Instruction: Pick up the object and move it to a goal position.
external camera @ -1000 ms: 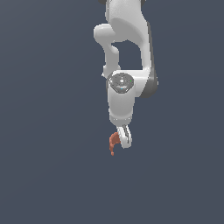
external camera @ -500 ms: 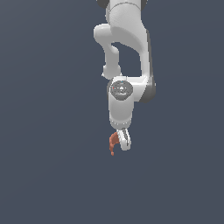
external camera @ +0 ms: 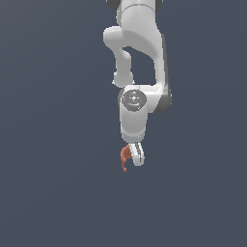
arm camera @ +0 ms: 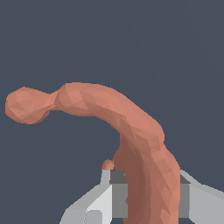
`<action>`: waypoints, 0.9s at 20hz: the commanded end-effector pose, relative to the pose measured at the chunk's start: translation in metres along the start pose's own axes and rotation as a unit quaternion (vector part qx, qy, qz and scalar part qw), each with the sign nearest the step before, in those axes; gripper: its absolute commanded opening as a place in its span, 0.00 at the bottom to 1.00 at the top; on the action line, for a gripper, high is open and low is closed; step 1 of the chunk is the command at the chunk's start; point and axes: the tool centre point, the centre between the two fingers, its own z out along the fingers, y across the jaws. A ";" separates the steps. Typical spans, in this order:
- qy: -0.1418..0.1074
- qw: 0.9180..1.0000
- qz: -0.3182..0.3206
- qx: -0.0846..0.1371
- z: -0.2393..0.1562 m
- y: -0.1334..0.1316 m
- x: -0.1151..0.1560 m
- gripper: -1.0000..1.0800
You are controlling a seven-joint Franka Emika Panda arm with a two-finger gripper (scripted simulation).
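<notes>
Carry step: the pincer [arm camera: 146, 197] is clenched on the object [arm camera: 131, 131].
The reddish lump sits between the fingers, its curved end arching beyond the tips; next, move it steadily toward the goal, which is not visible.

Object [arm camera: 131, 131] seen close — a reddish-orange faceted lump, curved like an arch. One end is pinched between the gripper [arm camera: 146, 197] fingers [arm camera: 98, 203], pads pressed on either side. The far end narrows to a neck, then swells into a rounded knob. A small nub is seen beside the held part. Background — plain dark grey-blue.
</notes>
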 end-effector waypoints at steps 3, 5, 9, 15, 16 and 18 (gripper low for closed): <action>0.000 1.000 0.000 0.000 0.000 0.000 0.001 0.00; 0.000 1.000 0.000 0.000 -0.002 0.002 0.002 0.00; 0.000 1.000 0.000 0.000 -0.009 0.009 0.011 0.00; -0.001 1.000 0.000 0.000 -0.031 0.032 0.040 0.00; -0.001 1.000 0.000 0.000 -0.036 0.038 0.046 0.00; -0.001 1.000 0.000 0.000 -0.048 0.050 0.062 0.00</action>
